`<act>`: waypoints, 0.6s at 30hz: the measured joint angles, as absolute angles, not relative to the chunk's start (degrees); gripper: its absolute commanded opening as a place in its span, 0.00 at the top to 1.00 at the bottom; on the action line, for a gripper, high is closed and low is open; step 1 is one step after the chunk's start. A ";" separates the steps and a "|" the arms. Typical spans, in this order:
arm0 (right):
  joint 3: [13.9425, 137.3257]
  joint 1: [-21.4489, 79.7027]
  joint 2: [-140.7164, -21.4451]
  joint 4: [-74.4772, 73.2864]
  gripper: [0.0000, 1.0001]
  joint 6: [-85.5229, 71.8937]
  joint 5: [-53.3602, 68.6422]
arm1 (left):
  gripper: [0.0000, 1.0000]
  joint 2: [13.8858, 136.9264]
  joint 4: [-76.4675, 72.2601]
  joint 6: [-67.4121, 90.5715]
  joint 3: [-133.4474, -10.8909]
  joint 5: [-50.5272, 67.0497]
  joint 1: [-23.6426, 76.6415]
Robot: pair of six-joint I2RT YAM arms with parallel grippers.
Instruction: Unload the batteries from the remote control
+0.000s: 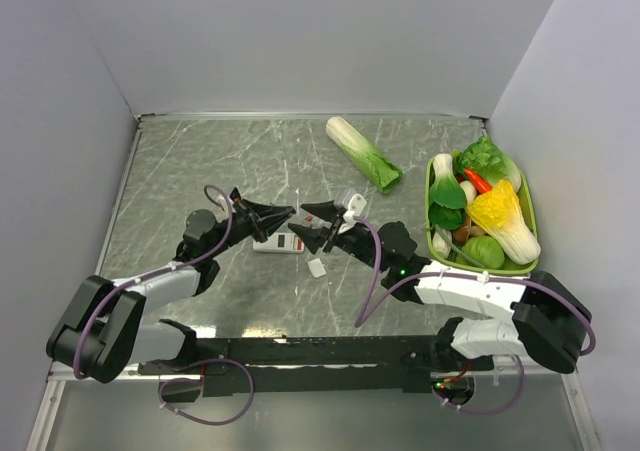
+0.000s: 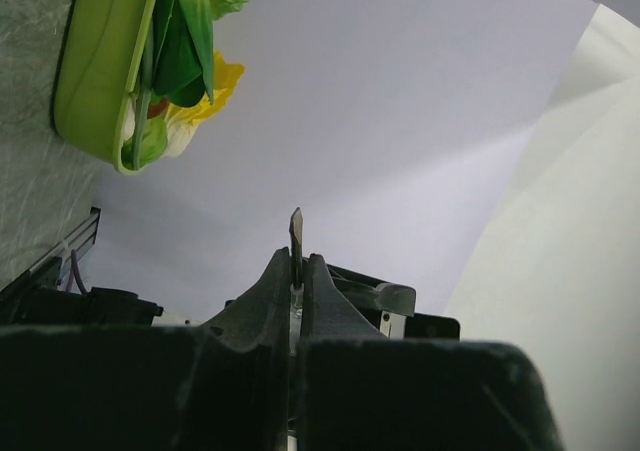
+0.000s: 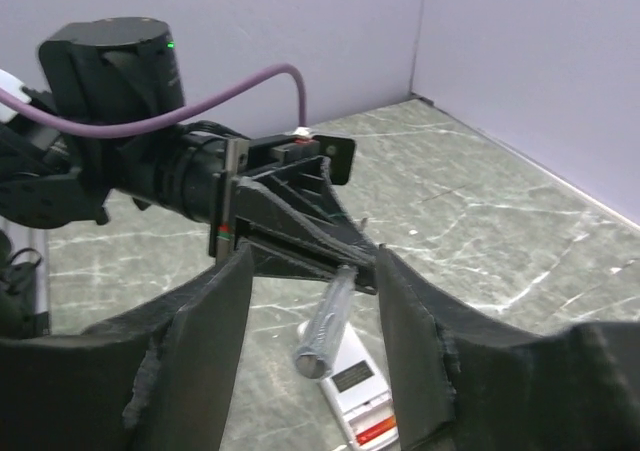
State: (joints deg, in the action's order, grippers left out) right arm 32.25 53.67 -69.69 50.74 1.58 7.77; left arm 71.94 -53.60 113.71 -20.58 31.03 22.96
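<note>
The white remote control (image 1: 278, 243) lies flat on the marble tabletop between the two arms. In the right wrist view it (image 3: 360, 391) shows a dark label and a red strip at its near end. No batteries can be made out. My left gripper (image 1: 287, 212) hovers well above the remote, shut on a thin screwdriver with a clear handle (image 3: 325, 321); its dark tip (image 2: 296, 226) pokes out past the shut fingers (image 2: 315, 281). My right gripper (image 3: 312, 271) faces it from the right, open, its fingers either side of the handle without touching it.
A tiny white cover piece (image 1: 317, 267) lies just right of the remote. A napa cabbage (image 1: 362, 153) rests further back. A green basket (image 1: 532, 211) of vegetables, with a red chili among them, stands at the right wall. Grey walls enclose the table.
</note>
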 measured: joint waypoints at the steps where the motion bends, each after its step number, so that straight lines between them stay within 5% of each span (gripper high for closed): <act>1: 32.25 53.76 -69.91 51.09 0.39 1.78 7.38 | 0.99 71.79 -54.00 113.71 -20.16 30.89 22.96; 11: 32.25 54.28 -73.03 51.88 0.46 3.03 5.39 | 0.99 69.69 -55.09 113.71 -18.50 30.11 22.96; 18: 32.25 56.16 -74.56 53.12 0.85 4.80 2.24 | 0.99 68.99 -55.02 113.80 -18.11 29.89 22.96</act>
